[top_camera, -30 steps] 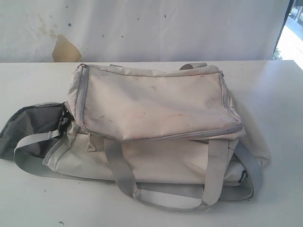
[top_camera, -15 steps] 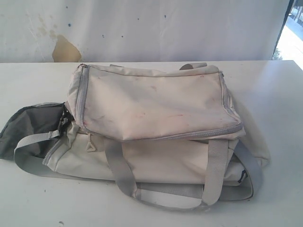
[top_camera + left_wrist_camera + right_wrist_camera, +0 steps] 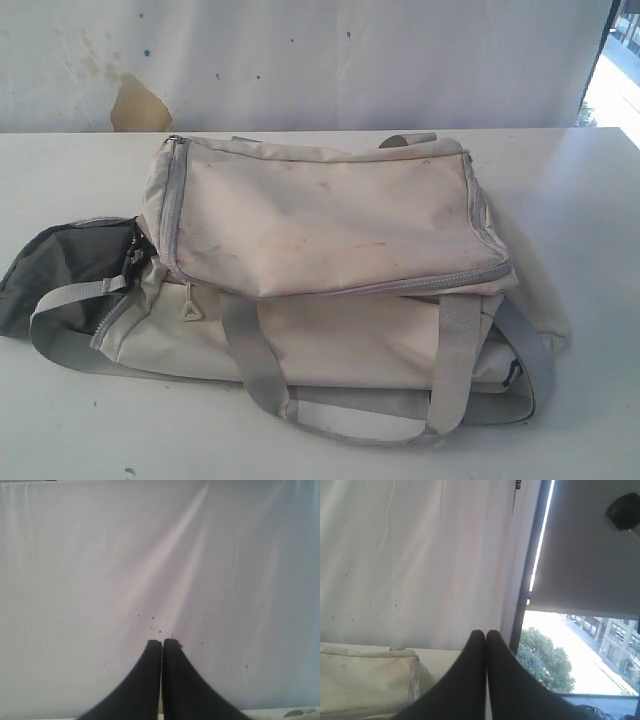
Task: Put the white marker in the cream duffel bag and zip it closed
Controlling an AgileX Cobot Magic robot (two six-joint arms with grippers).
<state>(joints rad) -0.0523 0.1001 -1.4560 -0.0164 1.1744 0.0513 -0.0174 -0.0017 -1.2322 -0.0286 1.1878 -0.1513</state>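
The left gripper (image 3: 161,643) was closed on nothing, its two black fingers (image 3: 149,677) pressed together with only a thin seam between them. The right gripper (image 3: 486,633) was closed the same way, its dark fingers (image 3: 470,680) meeting along their inner edges. Both pointed roughly level rather than downward.

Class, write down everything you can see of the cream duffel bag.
The cream duffel bag is soft, slumped fabric marked with pinkish smudges, lying on the white table. Grey zipper tape edges its top panel; grey webbing handles droop over the near side. Dark grey fabric spills from its left end. Nothing else touches it.
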